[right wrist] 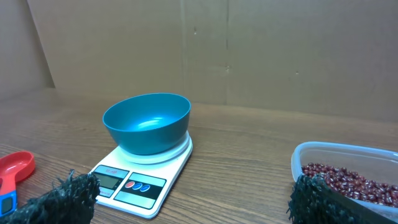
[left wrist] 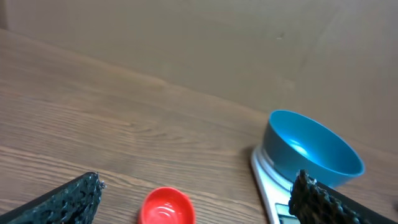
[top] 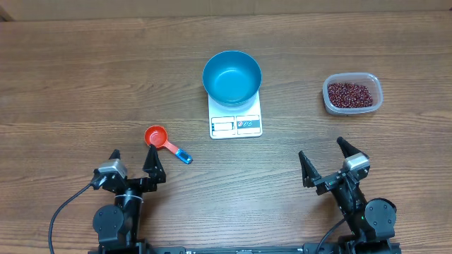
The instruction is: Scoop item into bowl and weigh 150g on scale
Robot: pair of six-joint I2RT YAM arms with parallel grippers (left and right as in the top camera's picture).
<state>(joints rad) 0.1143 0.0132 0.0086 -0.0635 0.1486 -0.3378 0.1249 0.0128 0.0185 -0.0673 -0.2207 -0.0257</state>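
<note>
Caught this one right at the start, nothing scooped as far as I could tell. Starting from the left: the left gripper (top: 133,155) was raised near the robot's edge of the table (top: 70,85), fingers spread wide and holding nothing. Just ahead of it and a touch to its right lay the red scoop (top: 164,143), flat on the wood. The cup was at the far-left end, and the handle ran diagonally back toward the robot and to the right, ending in a blue tip. So the long axis was a slant, handle end nearest the arms.

In the middle, the white scale (top: 236,125) had the blue bowl (top: 232,79) sitting on its far half, display facing the robot. The bowl looked empty.

Further right, well apart from the scale, the clear tub (top: 327,92) held all the beans (top: 349,94).

The right gripper (top: 322,149) was also parked near the robot's edge, fingers apart, empty.

My read is the step in hand was picking up the scoop. The left arm looked the obvious pick, since it was closest. It'd need to come down on that slanted handle with the fingers turned across it, then carry the scoop past the scale to the tub.
</note>
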